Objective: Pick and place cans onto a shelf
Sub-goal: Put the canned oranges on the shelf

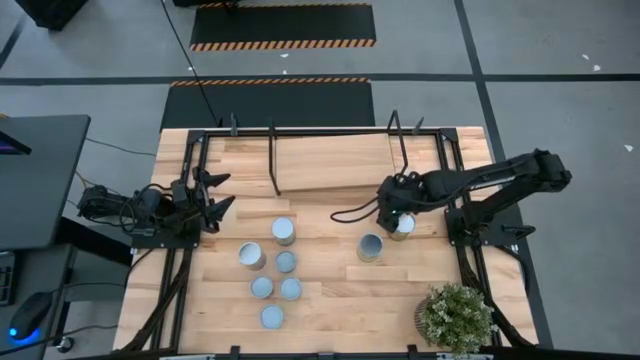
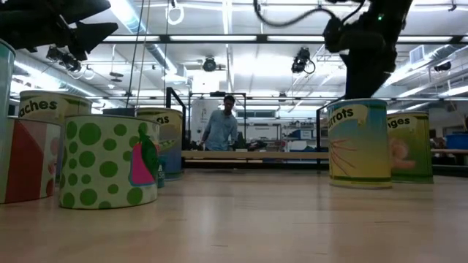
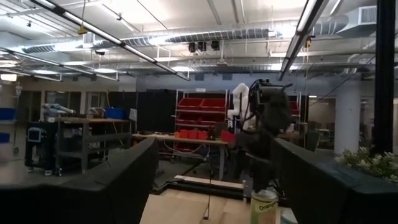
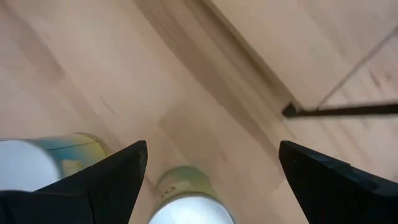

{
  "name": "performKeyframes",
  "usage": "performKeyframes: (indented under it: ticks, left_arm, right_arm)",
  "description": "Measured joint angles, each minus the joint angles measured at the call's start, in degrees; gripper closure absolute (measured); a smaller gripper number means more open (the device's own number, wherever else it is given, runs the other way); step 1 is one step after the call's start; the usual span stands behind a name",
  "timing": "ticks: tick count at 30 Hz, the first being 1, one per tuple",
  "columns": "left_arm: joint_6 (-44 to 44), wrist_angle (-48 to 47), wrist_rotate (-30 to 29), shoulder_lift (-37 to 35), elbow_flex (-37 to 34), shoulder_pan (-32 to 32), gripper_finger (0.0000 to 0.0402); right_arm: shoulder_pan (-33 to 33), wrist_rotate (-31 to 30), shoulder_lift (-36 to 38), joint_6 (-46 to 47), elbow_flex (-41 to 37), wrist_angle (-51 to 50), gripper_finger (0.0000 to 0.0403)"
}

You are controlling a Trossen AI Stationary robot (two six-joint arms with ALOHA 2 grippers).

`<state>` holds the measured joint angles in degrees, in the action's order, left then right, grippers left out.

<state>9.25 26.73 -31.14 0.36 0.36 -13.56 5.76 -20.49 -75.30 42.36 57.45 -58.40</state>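
The right hand (image 4: 208,168) hangs with its fingers spread wide, empty, directly over an upright can (image 4: 191,205) on the tabletop (image 1: 340,295), just short of the shelf (image 1: 330,160). The can looks rigid, smooth-sided and probably slippery, so I would take it across its round wall, below the rim. The left hand (image 1: 215,195) waits wide open, well apart.

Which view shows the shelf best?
The high view: the whole shelf shows from above, its board bare of cans. The low view shows only a distant edge, the right wrist view a corner, the left wrist view nothing clear.
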Motion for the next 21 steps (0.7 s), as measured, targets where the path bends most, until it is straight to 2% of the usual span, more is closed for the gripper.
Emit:
performKeyframes:
  ticks: [7, 17, 21]
  left_arm:
    - [1.97, 1.81, -0.17, 0.0, 0.0, 0.0, 0.0086]
    - [3.06, 2.27, -0.17, 0.0, 0.0, 0.0, 0.0086]
    - [3.42, 2.28, -0.15, 0.0, 0.0, 0.0, 0.0086]
  right_arm:
    - [-2.63, 5.73, -4.02, 5.84, -0.02, -4.38, 0.003]
    - [-7.98, 15.51, -5.2, 5.23, -0.07, -6.88, 0.003]
    - [-7.64, 16.49, -5.71, 5.41, -0.11, -6.12, 0.003]
